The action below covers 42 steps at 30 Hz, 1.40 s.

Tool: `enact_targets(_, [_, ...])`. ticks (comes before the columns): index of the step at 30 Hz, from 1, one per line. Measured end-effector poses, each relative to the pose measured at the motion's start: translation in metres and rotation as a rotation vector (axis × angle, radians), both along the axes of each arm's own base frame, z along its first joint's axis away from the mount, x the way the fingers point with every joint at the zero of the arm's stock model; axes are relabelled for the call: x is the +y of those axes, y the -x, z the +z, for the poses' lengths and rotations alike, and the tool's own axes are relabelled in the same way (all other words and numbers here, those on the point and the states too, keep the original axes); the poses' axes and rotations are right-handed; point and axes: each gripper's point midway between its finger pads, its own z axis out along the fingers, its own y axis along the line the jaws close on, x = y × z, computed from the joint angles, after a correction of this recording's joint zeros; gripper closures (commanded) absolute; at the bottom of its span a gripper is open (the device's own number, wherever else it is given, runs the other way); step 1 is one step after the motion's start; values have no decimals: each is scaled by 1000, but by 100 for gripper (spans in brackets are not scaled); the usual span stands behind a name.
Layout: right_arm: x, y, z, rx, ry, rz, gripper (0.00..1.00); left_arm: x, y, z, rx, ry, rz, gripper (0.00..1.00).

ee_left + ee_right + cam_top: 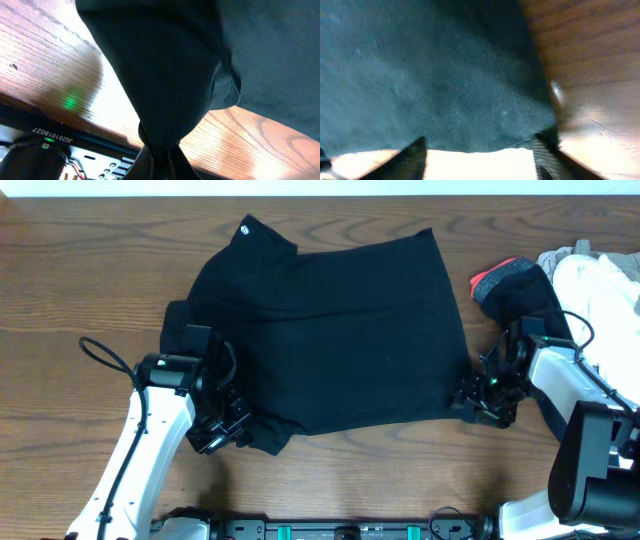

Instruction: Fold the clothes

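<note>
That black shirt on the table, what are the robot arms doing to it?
Two robot arms are working on folding a plain black short-sleeved T-shirt spread on the brown wooden table. The left pincer is shut on the shirt's near-left corner, bunching the cloth. The right pincer is open at the near-right corner, with the hem between its fingers. A white garment and a red-edged black garment lie at the right.

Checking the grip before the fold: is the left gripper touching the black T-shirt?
Touching. The left wrist view shows the left gripper closed on a bunched fold of the black T-shirt, the cloth drawn taut into its jaws.
</note>
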Motion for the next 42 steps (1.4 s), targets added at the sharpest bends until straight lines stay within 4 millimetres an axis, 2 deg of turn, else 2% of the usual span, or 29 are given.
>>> enact_targets(6, [2,-7,-2,-31,-10,-19,90,0,-1,0,-5,1,-11,94])
enact_targets(8, [3,-8,-2,-33,-19,-24,99,0,0,0,-4,1,-11,94])
enact_targets(12, [7,-7,4,-21,-46,-15,99,0,2,0,6,0,-14,94])
enact_targets(16, [9,-12,20,-25,-66,22,99,1,4,0,13,-1,-14,94])
enact_targets(17, [9,-14,24,-25,-67,31,97,1,4,1,14,-1,-14,94])
enact_targets(19, [8,-16,31,-24,-67,41,56,1,4,1,10,-1,-14,94])
enact_targets(21, [7,-15,34,-16,-63,52,37,1,4,3,4,0,-14,94])
enact_targets(23, [6,-12,33,-3,-57,52,27,0,3,4,-1,1,-14,94])
enact_targets(29, [5,-2,18,22,-40,13,26,1,4,4,2,0,-14,94])
enact_targets(34, [8,22,-2,101,-33,-85,34,1,4,4,4,0,-15,94])
enact_targets(40, [8,17,-4,84,-15,-222,40,1,4,4,2,1,-29,94])
enact_targets(42, [7,16,-5,88,-11,-253,48,1,4,4,0,2,-36,94])
